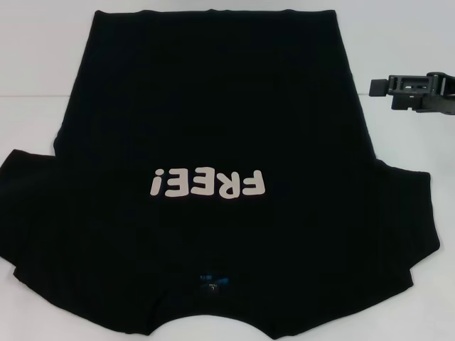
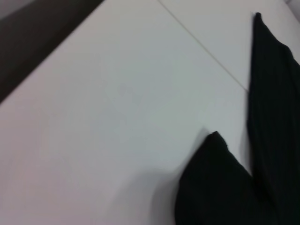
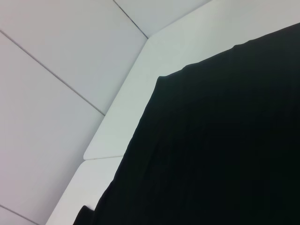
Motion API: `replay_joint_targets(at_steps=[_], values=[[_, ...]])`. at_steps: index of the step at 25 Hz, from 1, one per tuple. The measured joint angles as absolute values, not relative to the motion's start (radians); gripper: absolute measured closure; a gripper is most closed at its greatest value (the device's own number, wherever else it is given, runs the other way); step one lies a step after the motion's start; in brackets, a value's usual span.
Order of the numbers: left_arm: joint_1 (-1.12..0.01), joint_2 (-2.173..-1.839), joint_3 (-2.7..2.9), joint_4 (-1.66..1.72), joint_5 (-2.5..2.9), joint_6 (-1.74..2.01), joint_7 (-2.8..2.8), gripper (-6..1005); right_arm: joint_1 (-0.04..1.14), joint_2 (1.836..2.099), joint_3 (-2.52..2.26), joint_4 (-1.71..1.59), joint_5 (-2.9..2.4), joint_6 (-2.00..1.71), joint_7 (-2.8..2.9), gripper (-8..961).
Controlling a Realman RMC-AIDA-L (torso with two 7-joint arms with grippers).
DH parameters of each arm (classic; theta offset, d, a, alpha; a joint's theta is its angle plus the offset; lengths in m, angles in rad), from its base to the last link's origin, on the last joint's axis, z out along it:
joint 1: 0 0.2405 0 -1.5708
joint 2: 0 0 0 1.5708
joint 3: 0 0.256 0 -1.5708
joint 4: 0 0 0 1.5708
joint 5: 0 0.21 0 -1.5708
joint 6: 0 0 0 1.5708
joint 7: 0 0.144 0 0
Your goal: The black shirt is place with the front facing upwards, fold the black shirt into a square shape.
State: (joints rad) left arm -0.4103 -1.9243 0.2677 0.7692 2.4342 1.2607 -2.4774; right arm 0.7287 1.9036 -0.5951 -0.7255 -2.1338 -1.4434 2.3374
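The black shirt lies spread flat on the white table, front up. Its pale "FREE!" print reads upside down from my head. The small blue neck label is at the near edge and the hem is at the far edge. Both sleeves stick out near me. My right gripper hovers beside the shirt's right edge, apart from the cloth. The left gripper is out of view. The left wrist view shows a sleeve tip and the shirt's side. A hem corner shows in the right wrist view.
Bare white tabletop flanks the shirt on both sides. The right wrist view shows the table's far corner edge with tiled floor beyond. A dark strip runs past the table edge in the left wrist view.
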Motion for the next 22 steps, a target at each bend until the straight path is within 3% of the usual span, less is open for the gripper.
replay_joint_targets(at_steps=[11, 22], values=[[-0.399, -1.937, 0.265, 0.77, 2.409, 1.292, -2.448, 986, 0.738, 1.904, -0.595, -0.726, -2.132, -1.443, 2.346, 39], [-0.508, -1.935, 0.275, 0.774, 2.337, 1.421, -2.457, 983, 0.741, 1.904, -0.591, -0.726, -2.132, -1.437, 2.348, 39]])
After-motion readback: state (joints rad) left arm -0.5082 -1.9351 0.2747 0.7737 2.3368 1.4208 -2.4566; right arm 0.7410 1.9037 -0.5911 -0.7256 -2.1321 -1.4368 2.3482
